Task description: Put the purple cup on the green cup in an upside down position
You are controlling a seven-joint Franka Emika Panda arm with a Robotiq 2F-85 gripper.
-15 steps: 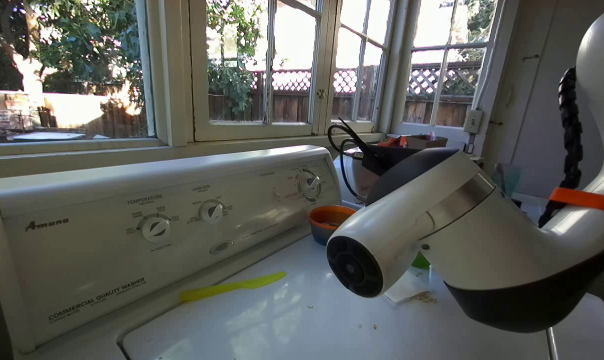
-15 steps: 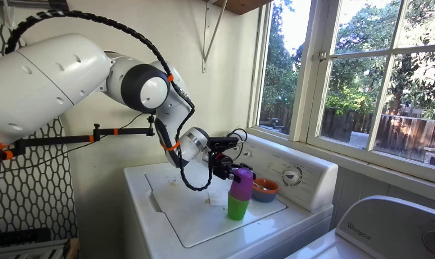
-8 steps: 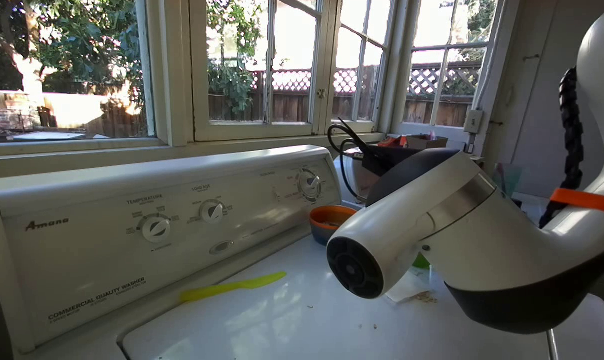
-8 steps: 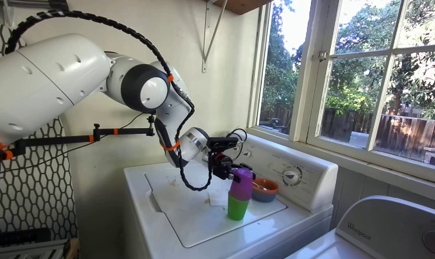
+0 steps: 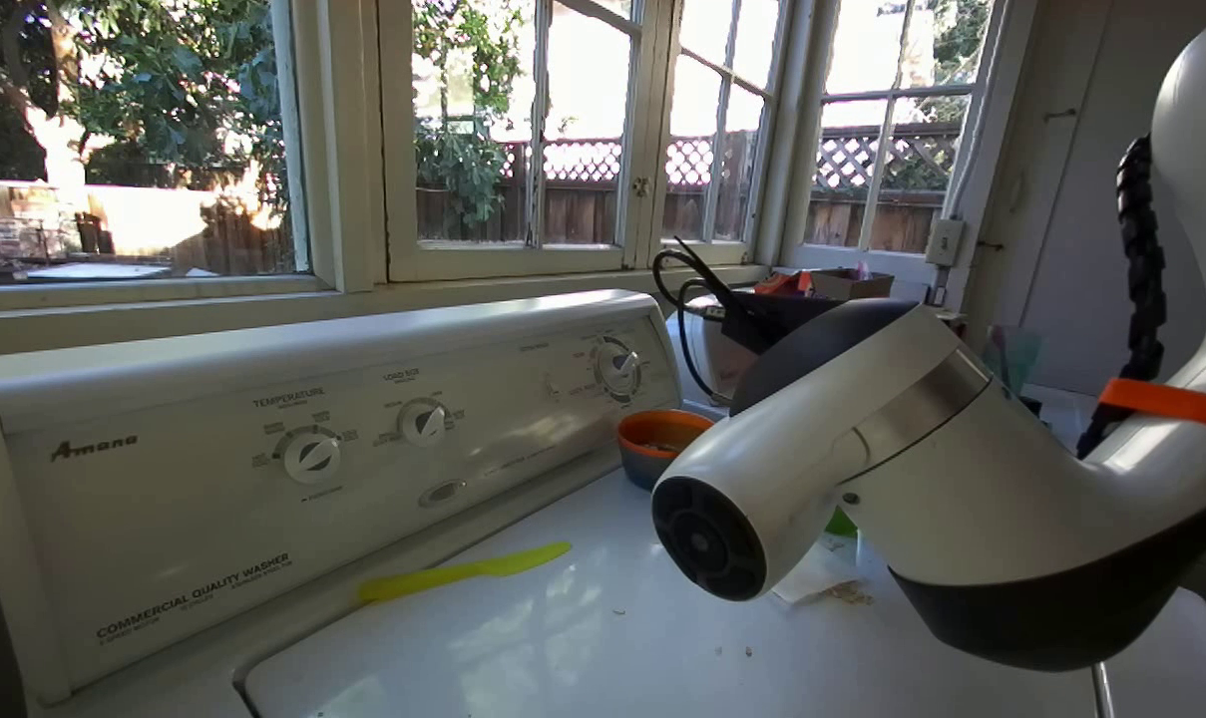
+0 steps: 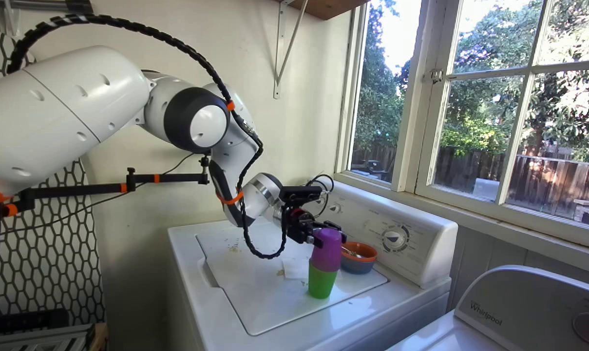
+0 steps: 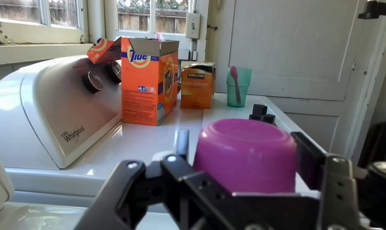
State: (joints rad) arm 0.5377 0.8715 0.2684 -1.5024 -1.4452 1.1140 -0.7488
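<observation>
Apparently the stacking is done: the gripper (image 6: pixel 330 237) stands unclenched around the purple cup (image 6: pixel 326 257), a gap showing left in the wrist view, and that cup sits inverted, rim to rim, on the upright green cup (image 6: pixel 322 283). Only backing off seems to remain; the bowl (image 6: pixel 359 264), just right in an exterior view, could be brushed; the yellow knife (image 5: pixel 468 571) lies clear.
</observation>
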